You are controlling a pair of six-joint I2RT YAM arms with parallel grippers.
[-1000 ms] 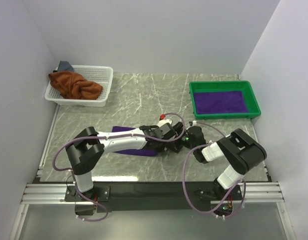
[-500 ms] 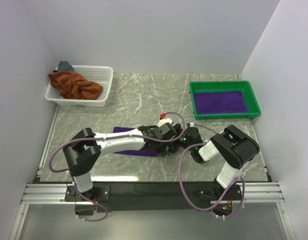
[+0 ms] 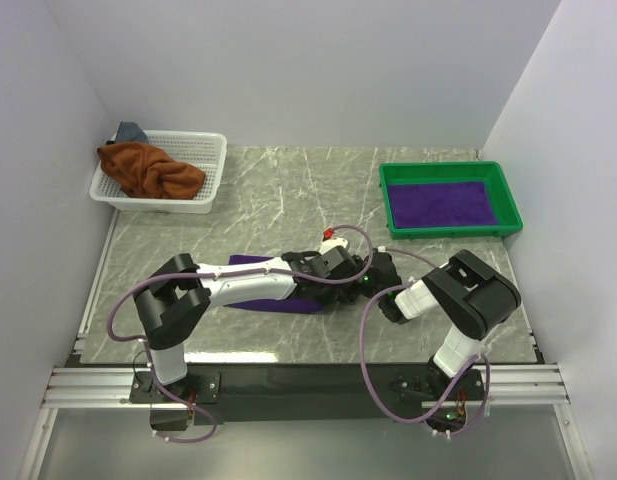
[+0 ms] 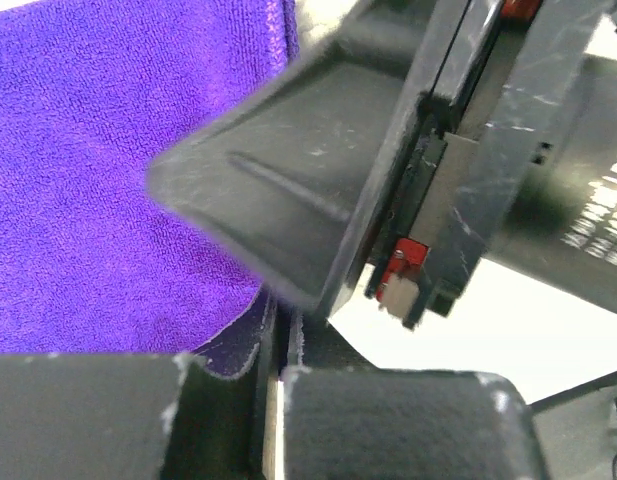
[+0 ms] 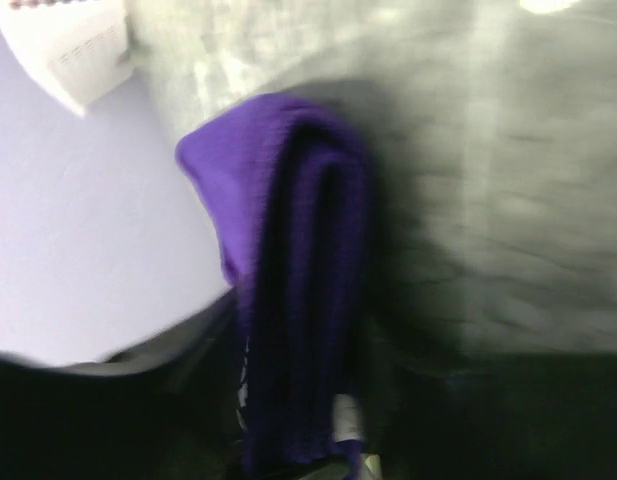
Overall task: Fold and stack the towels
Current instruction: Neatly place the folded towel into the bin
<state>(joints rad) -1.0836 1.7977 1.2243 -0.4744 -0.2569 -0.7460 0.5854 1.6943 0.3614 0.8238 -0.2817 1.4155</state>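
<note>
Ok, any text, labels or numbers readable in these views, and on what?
None can be read.
A pale patch, maybe a tag, on the towel: too blurred to read.
Basket and tray: no print visible.

- Top view: bright, even light from above, sharp, soft shadows.
- Left wrist view: close parts out of focus, blown-out white at lower right.
- Right wrist view: heavy motion blur, purple towel (image 5: 288, 300) smeared, bottom dark.
</note>
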